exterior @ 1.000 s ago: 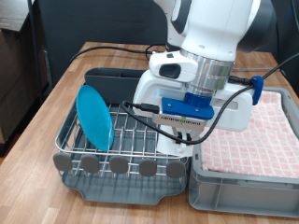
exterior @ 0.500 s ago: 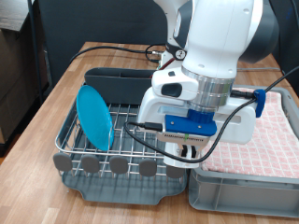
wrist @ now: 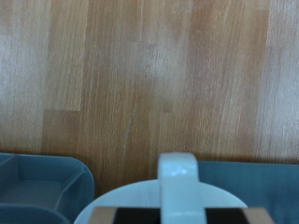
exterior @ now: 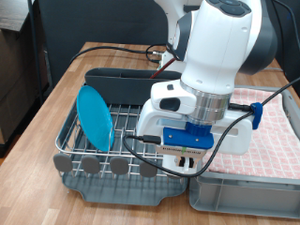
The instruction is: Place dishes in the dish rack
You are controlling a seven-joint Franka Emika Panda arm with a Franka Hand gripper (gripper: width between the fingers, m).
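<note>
- Already standing on edge at the left of the dish rack (exterior: 112, 141): blue plate (exterior: 95, 117).
- Low at frame centre over the rack's right end: gripper (exterior: 187, 162); nearly shut.
- In the wrist view, only a white mug (wrist: 173, 191), grip unclear.
- Best kept level, clear of wires.

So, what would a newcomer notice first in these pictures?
The big white robot arm fills the exterior view's middle, its gripper low over the dish rack at the rack's right end. A bright-blue plate stands on edge in the rack's left part. A pink checkered cloth lies at the right.

text check | I read no lettering, labels, brands or numbers in either view | nothing legible
</note>
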